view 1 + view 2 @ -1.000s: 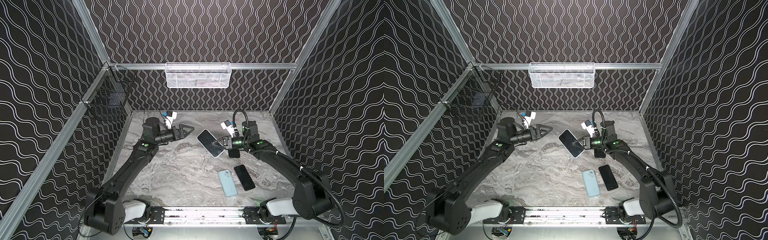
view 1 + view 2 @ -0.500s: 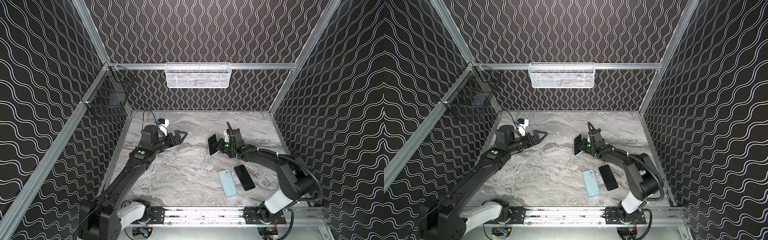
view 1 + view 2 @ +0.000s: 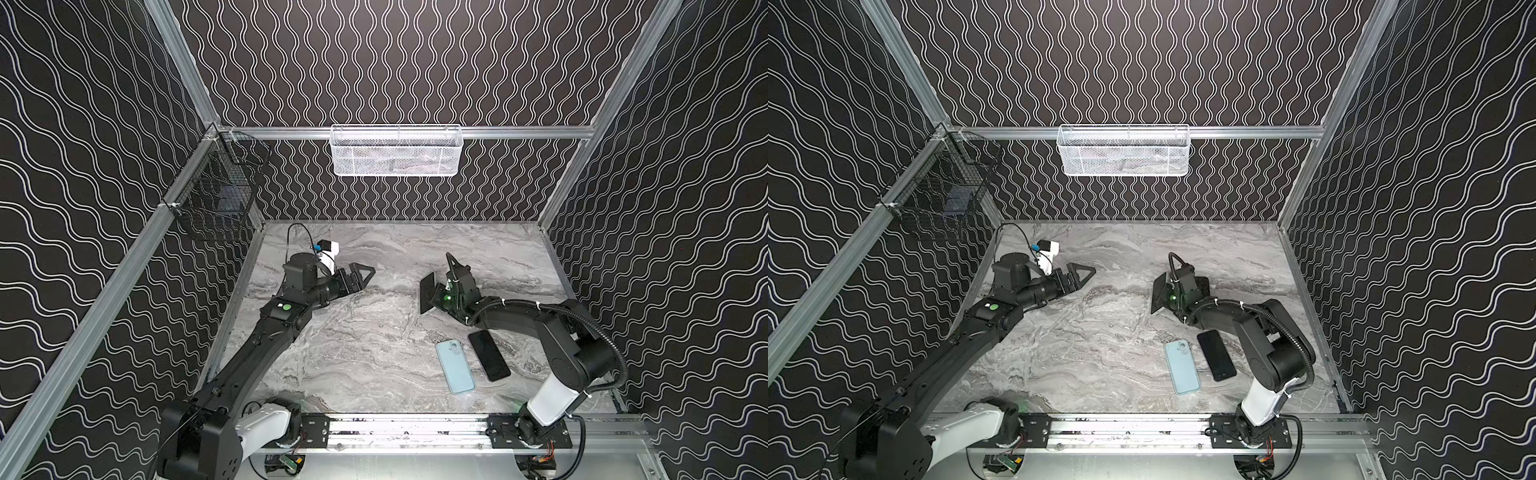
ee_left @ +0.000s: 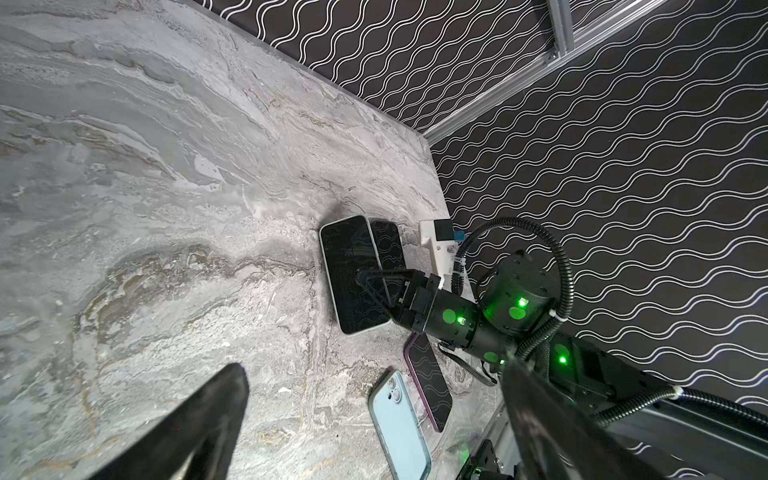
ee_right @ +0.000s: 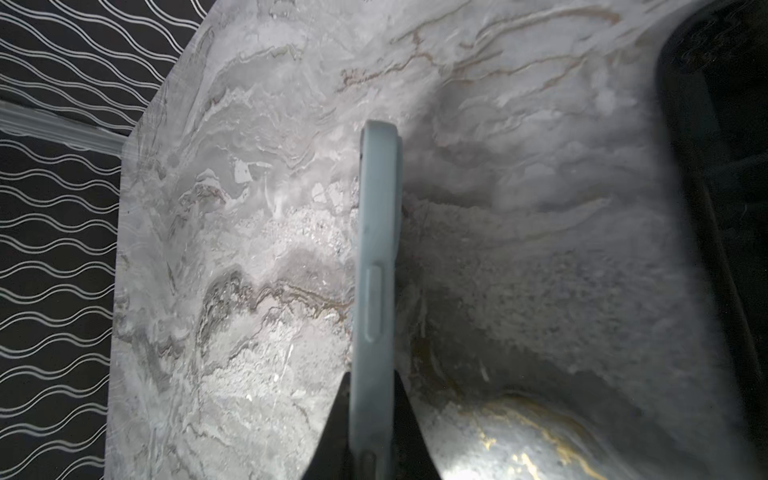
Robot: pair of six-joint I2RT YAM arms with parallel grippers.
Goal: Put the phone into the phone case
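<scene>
Phone handsets lie nearest the front rail (image 3: 415, 428): a light blue handset (image 3: 455, 366) beside a dark handset (image 3: 488, 355), both flat. Farther from the rail the right gripper (image 4: 362, 277) clamps the phone (image 4: 347, 249), stood on edge, seemingly already in a pale case (image 5: 376, 249); we judge it rigid, light, slick-faced, safest pinched across its rim. Equally far from the rail the left gripper (image 3: 366, 273) gapes empty, bare table (image 3: 365, 345) between.

The walls (image 3: 395, 62) are black with white wavy lines, the tabletop (image 3: 365, 340) grey marble veined with brown. A pale blue phone (image 3: 455, 366) lies by a black slab (image 4: 429, 382) rimmed in purple; the held phone (image 4: 343, 249) shows a black screen and pale blue-grey edge. The mesh basket (image 3: 395, 153) is white, the wire basket (image 3: 216, 208) black
</scene>
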